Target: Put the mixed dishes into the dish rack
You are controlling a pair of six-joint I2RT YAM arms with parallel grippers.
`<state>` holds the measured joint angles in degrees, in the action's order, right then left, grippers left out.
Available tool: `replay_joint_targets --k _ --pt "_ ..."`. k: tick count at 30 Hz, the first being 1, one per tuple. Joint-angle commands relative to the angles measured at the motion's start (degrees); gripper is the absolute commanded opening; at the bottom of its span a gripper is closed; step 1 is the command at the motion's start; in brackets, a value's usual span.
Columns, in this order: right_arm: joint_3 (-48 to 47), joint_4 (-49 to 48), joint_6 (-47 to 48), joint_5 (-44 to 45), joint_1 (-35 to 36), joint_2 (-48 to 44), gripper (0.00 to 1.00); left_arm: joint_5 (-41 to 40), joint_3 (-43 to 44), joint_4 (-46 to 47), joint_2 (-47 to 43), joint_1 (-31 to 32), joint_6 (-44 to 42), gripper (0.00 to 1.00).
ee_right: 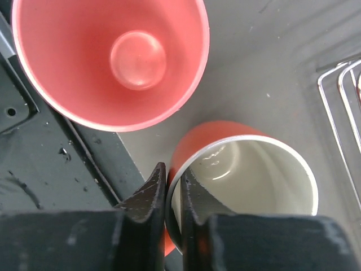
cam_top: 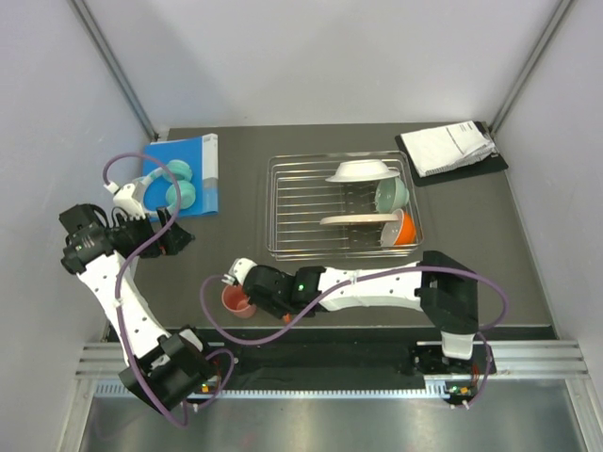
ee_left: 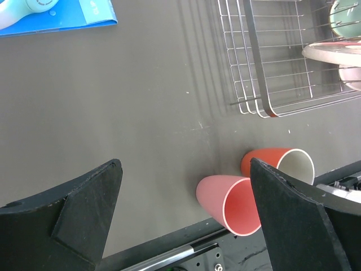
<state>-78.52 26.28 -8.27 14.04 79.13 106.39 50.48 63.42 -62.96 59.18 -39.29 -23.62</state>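
The pink cup point(cam_top: 236, 301) point(ee_left: 228, 203) point(ee_right: 113, 56) and the orange white-lined mug point(ee_left: 276, 164) point(ee_right: 248, 169) stand upright, side by side at the table's near edge. My right gripper point(cam_top: 249, 282) point(ee_right: 172, 169) is shut on the mug's rim, one finger point(ee_right: 194, 195) inside and the other outside. My left gripper point(cam_top: 172, 235) point(ee_left: 186, 164) hangs open over bare table to the left, holding nothing. The dish rack point(cam_top: 283, 202) point(ee_left: 254, 73) holds a white shallow bowl point(cam_top: 363, 170), a mint-green bowl point(cam_top: 391, 195), a plate point(cam_top: 358, 219) and an orange bowl point(cam_top: 407, 229).
A blue book point(cam_top: 193, 169) point(ee_left: 56, 17) with a mint-coloured object on it lies at the back left. White papers on a black board point(cam_top: 450, 149) sit at the back right. The metal rail along the table's front edge runs just in front of the two cups.
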Motion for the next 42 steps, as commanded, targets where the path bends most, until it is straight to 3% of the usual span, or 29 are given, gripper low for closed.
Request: replay_joint_targets --k 1,7,12,14,15,16,17,18,19,20,23,28,33,42 --pt "-2.2 2.2 0.0 -1.0 -1.2 1.6 0.0 2.1 1.4 1.9 -1.3 0.1 1.6 0.99" --pt "-1.5 5.0 -0.3 2.0 -1.9 -10.0 0.0 5.4 6.4 1.6 -0.3 0.1 6.5 0.99" --pt "-3.5 5.3 -1.0 2.0 -2.8 -23.0 0.0 18.0 14.1 3.4 3.1 0.0 17.6 0.99" --pt "-3.1 2.0 -1.5 0.2 -3.9 -29.9 0.0 23.8 15.7 8.4 5.0 0.1 27.4 0.99" --pt "-1.9 0.5 -2.9 -2.7 -5.6 -32.3 0.0 30.8 15.2 12.3 5.3 0.1 32.5 0.99" --pt "-0.7 -4.7 -3.8 -5.1 -6.8 -37.2 0.0 34.3 12.5 17.6 5.7 0.1 47.0 0.99" --pt "0.8 -7.9 -4.8 -7.6 -8.1 -39.7 0.0 37.1 11.0 34.3 5.6 0.7 56.3 0.99" --pt "4.4 -11.8 -7.5 -12.0 -11.2 -44.5 0.0 38.1 9.6 41.0 5.6 1.5 69.7 0.99" --pt "6.3 -18.3 -9.1 -13.8 -12.9 -46.4 0.0 38.5 8.1 46.6 5.4 2.0 73.6 0.99" --pt "7.9 -21.9 -10.6 -17.1 -16.4 -47.9 0.0 38.7 8.0 50.5 5.4 3.2 75.5 0.99" --pt "11.2 -31.1 -16.8 -25.3 -21.8 -49.8 0.0 39.3 9.4 50.1 5.2 7.8 76.1 0.99" --pt "12.6 -40.0 -22.1 -31.1 -25.0 -46.9 0.0 35.6 10.0 50.7 4.1 17.3 78.9 0.99" --pt "16.3 -54.2 -32.4 -38.2 -30.3 -43.2 0.0 33.5 5.2 66.2 3.0 20.7 92.2 0.99" --pt "18.0 -76.0 -49.6 -45.0 -34.5 -33.8 0.0 28.4 -0.4 63.8 0.4 23.0 87.6 0.99"
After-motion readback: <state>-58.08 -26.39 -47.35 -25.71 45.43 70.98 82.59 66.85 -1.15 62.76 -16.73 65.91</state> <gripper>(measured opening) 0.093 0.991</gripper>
